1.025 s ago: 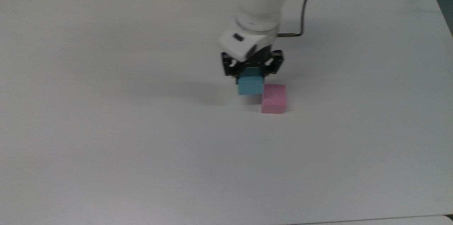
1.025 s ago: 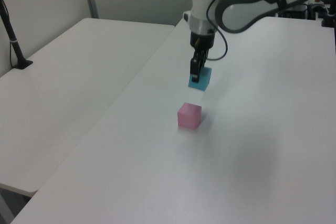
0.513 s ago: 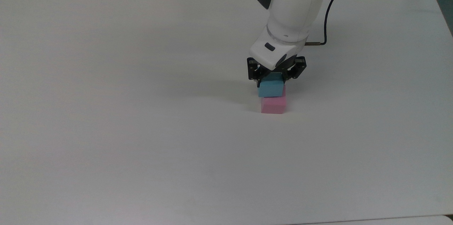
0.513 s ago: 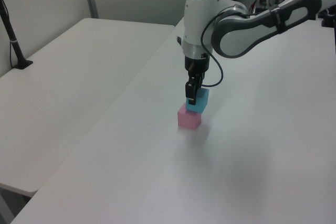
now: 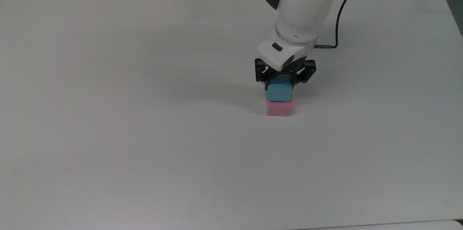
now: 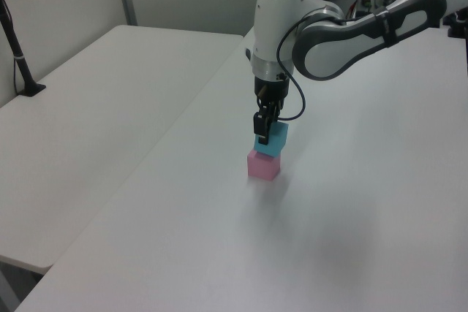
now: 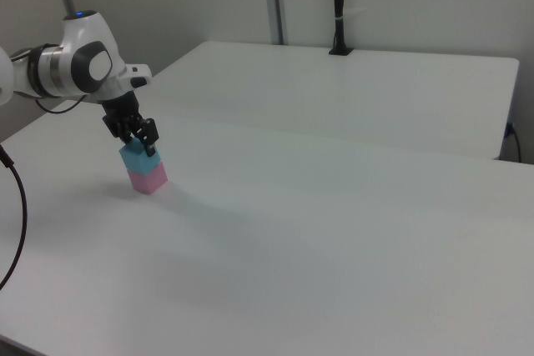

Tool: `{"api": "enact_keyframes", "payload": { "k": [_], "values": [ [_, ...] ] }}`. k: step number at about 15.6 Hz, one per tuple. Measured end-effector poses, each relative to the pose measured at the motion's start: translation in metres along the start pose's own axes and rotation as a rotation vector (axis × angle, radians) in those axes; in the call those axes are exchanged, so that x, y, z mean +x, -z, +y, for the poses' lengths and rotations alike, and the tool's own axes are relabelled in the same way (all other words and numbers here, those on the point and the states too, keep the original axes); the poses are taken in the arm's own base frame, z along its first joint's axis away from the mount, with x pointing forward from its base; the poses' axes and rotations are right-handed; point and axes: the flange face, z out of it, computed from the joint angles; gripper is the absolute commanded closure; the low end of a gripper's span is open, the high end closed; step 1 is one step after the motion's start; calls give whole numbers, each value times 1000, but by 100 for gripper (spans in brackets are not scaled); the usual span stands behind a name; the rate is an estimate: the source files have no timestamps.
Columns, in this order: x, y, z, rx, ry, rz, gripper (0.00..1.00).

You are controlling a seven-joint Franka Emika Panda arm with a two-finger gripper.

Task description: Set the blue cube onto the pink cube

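A: Where is the blue cube [image 5: 278, 91] right now?

B: In the top view it sits right of centre in the frame, a little above the middle. It rests directly on the pink cube [image 5: 279, 109], with their faces nearly lined up. The left view shows the same stack, blue cube [image 6: 268, 142] over pink cube [image 6: 263, 165], just right of the middle of the frame. In the right view the stack stands at the left of the frame, blue cube [image 7: 134, 156] on pink cube [image 7: 148, 177].

A: And the tool?

B: The tool [image 5: 285, 78] points down at the stack. Its dark fingers [image 5: 266, 77] stand at either side of the blue cube's upper part, closed in against it, so it has hold of the blue cube. In the left view the tool [image 6: 263, 129] comes straight down onto the cube's top edge. In the right view the tool [image 7: 138, 140] sits just above the stack.

A: What carries the stack?

B: A plain white table [image 5: 144, 132]. The pink cube stands flat on it. A second white table [image 6: 88, 100] lies at the left of the left view. A black cable [image 5: 338, 20] loops off the arm's wrist in the upper right of the top view.
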Motion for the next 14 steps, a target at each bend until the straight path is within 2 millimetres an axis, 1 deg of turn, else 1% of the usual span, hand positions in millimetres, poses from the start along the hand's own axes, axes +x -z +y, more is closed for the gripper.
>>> {"api": "enact_keyframes", "payload": {
  "k": [1,2,3,11,13,14],
  "values": [
    [1,2,-1,2,-10,5,44],
    [2,5,-1,3,-18,9,31],
    [2,6,-1,4,-27,12,0],
    [2,1,-5,2,-33,6,0],
    [2,2,-5,2,-46,8,0],
    [3,6,-4,5,-50,15,0]
  ]
}}
